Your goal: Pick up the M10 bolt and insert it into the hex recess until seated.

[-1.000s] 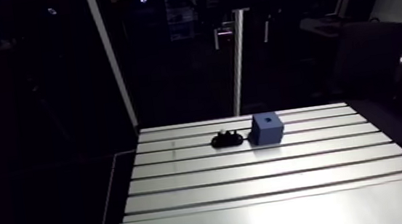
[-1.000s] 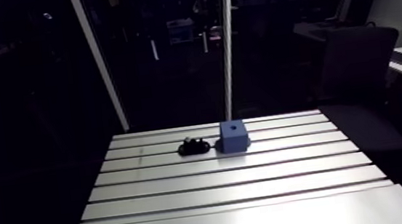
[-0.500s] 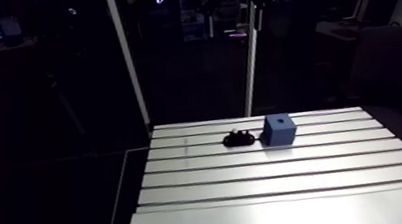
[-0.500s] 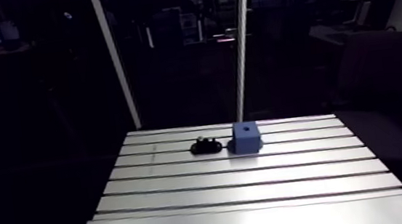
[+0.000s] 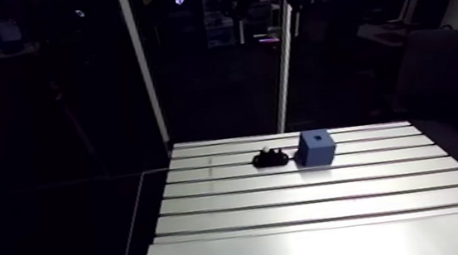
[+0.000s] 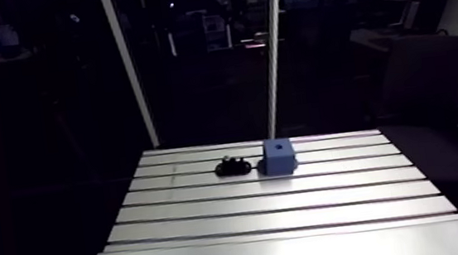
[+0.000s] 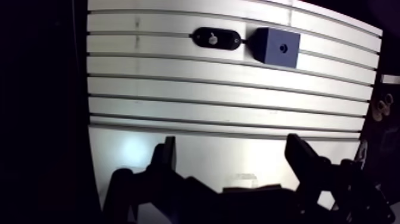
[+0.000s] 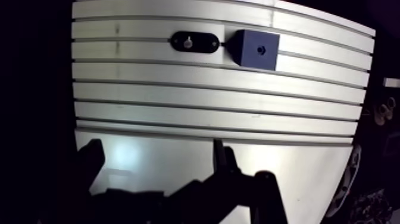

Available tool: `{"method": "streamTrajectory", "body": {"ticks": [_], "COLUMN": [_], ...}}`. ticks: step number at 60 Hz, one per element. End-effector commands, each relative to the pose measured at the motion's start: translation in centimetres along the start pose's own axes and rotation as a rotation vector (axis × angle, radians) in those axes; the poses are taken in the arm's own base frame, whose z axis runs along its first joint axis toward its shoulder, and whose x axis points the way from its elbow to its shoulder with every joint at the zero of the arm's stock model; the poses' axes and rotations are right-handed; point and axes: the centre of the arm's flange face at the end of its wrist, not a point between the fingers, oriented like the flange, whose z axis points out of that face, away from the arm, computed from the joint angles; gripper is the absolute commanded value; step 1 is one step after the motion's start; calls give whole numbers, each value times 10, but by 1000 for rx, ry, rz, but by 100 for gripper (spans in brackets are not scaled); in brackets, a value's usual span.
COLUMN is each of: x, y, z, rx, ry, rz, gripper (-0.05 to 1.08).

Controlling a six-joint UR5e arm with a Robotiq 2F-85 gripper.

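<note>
A black oval holder (image 7: 216, 39) lies on the far part of the slotted table (image 7: 226, 89), with the pale bolt (image 7: 212, 39) standing in its middle. Right beside it sits a blue block (image 7: 277, 46) with a small dark recess in its top face; the two nearly touch. In the arm view the holder (image 5: 269, 158) and the block (image 5: 316, 147) sit side by side near the table's far edge. My gripper (image 7: 232, 158) hangs over the table's near part, far short of both, open, with nothing between its fingers (image 7: 165, 156). It does not show in the arm view.
Several long slots cross the table (image 5: 307, 194) from side to side between the gripper and the parts. A smooth bright plate (image 5: 322, 247) forms the near part. The table's left edge (image 5: 156, 221) drops into darkness.
The arm view has shifted as the camera moved, mostly before the middle frame. The holder, bolt and blue block stay where they were on the table.
</note>
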Motion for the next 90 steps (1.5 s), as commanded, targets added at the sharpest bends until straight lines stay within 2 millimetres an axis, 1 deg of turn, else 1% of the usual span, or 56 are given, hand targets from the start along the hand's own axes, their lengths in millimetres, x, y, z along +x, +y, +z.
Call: {"method": "streamTrajectory", "body": {"ticks": [1,6,7,9,11,13,14,17,18,19,20,21,22,24,29,30,31,32,33,34,35,36,39,41,45,50,52,56,57,58,59,60,62,67,68,81,85,90], "x": [3,10,10,13,13,13,13,13,13,14,14,16,16,18,19,19,19,20,20,22,22,23,23,23,24,25,23,23,23,23,24,24,24,23,23,27,28,29], "y": [0,1,1,2,2,1,1,0,0,0,0,1,1,1,1,1,1,4,4,6,6,7,10,10,10,10,11,11,11,11,11,11,11,11,12,19,21,21], "z": [11,23,23,33,33,44,44,54,54,61,61,68,68,81,90,96,96,103,103,109,109,114,120,120,130,136,143,147,153,153,160,160,169,175,180,198,207,208], "rx": [-2,-12,-12,-13,-13,-13,-13,-13,-13,-11,-11,-11,-11,-12,-14,-14,-14,-13,-13,-15,-15,-16,-17,-17,-17,-18,-16,-16,-14,-14,-10,-10,-6,-5,-5,-3,-1,1], "ry": [19,72,72,95,95,93,93,90,90,87,87,87,87,91,110,118,118,124,124,133,133,142,157,157,166,174,187,195,196,196,198,198,196,196,193,175,160,158], "rz": [-17,-52,-52,-54,-54,-54,-54,-56,-56,-56,-56,-56,-56,-56,-55,-54,-54,-51,-51,-48,-48,-48,-54,-54,-62,-62,-61,-64,-68,-68,-69,-69,-71,-70,-68,-55,-51,-52], "gripper": [1,1,1,1,1,1,1,1,1,1,1,1,1,1,1,1,1,1,1,1,1,1,1,1,1,1,1,1,1,1,1,1,1,1,1,1,1,1]}}
